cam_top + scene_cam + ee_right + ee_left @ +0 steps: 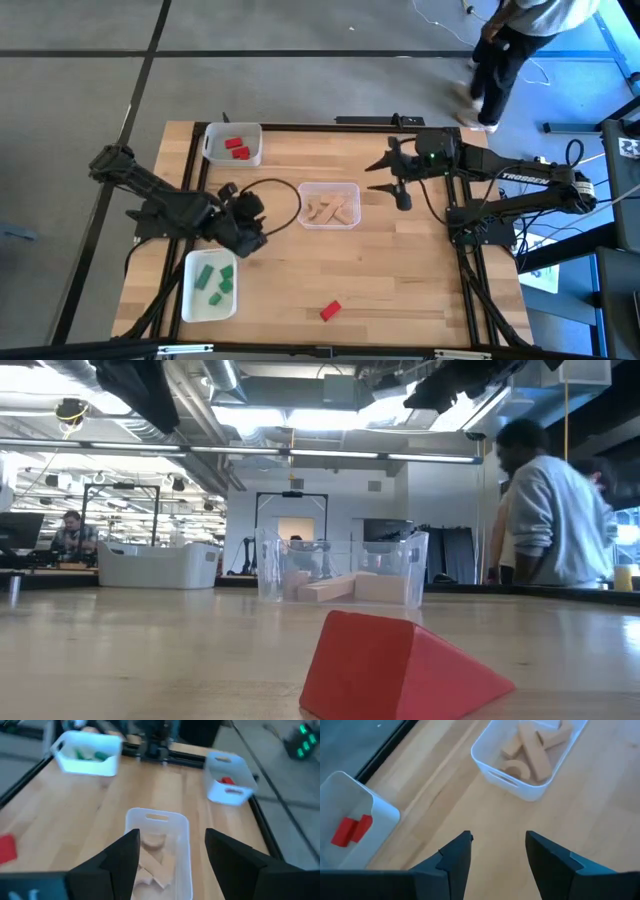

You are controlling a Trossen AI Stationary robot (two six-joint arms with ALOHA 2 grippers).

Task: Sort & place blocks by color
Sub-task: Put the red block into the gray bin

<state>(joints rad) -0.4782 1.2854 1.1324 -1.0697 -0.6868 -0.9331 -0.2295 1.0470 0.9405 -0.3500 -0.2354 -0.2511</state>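
Observation:
One red wedge block (330, 311) lies alone on the table near its near edge; it fills the foreground of the low view (400, 666) and shows in the right wrist view (7, 848). Red blocks (237, 147) sit in the far-left white tray, green blocks (213, 279) in the near-left tray, light-wood blocks (331, 208) in the clear middle tray. My left gripper (497, 842) is open, above bare table between the left trays and the middle tray. My right gripper (172, 842) is open, raised to the right of the middle tray.
The tray with red blocks (233, 143) stands at the far-left corner, the tray with green blocks (209, 285) near-left, the clear tray (329, 205) mid-table. Bare wood stretches around the lone red block. A person (515, 45) stands beyond the table's far-right corner.

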